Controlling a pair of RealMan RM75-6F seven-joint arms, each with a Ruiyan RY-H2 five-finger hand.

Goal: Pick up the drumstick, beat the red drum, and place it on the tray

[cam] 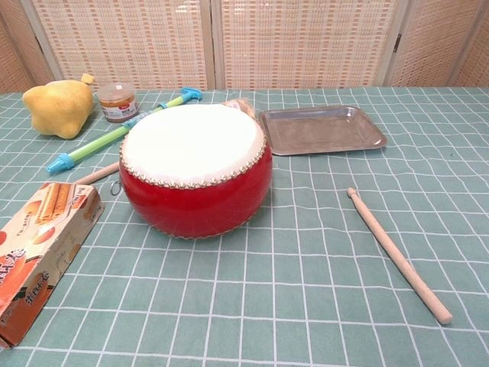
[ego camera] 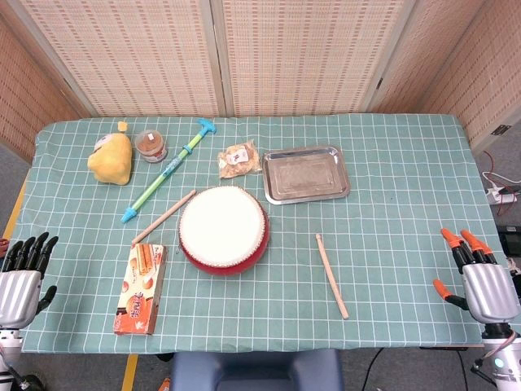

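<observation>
The red drum (ego camera: 223, 228) (cam: 195, 170) with a white skin stands at the table's middle. One wooden drumstick (ego camera: 331, 274) (cam: 396, 253) lies to its right, flat on the cloth. A second drumstick (ego camera: 164, 217) (cam: 97, 173) lies at the drum's left, partly hidden behind it in the chest view. The metal tray (ego camera: 305, 173) (cam: 321, 129) sits behind the drum to the right, with nothing in it. My left hand (ego camera: 23, 276) hangs off the table's front left corner, fingers spread, holding nothing. My right hand (ego camera: 480, 277) is at the front right edge, fingers apart and holding nothing. Neither hand shows in the chest view.
A snack box (ego camera: 142, 288) (cam: 40, 256) lies front left. Behind the drum are a green and blue toy stick (ego camera: 167, 170) (cam: 114, 135), a yellow plush (ego camera: 111, 158) (cam: 59, 107), a small jar (ego camera: 151, 146) (cam: 118, 102) and a snack packet (ego camera: 239, 159).
</observation>
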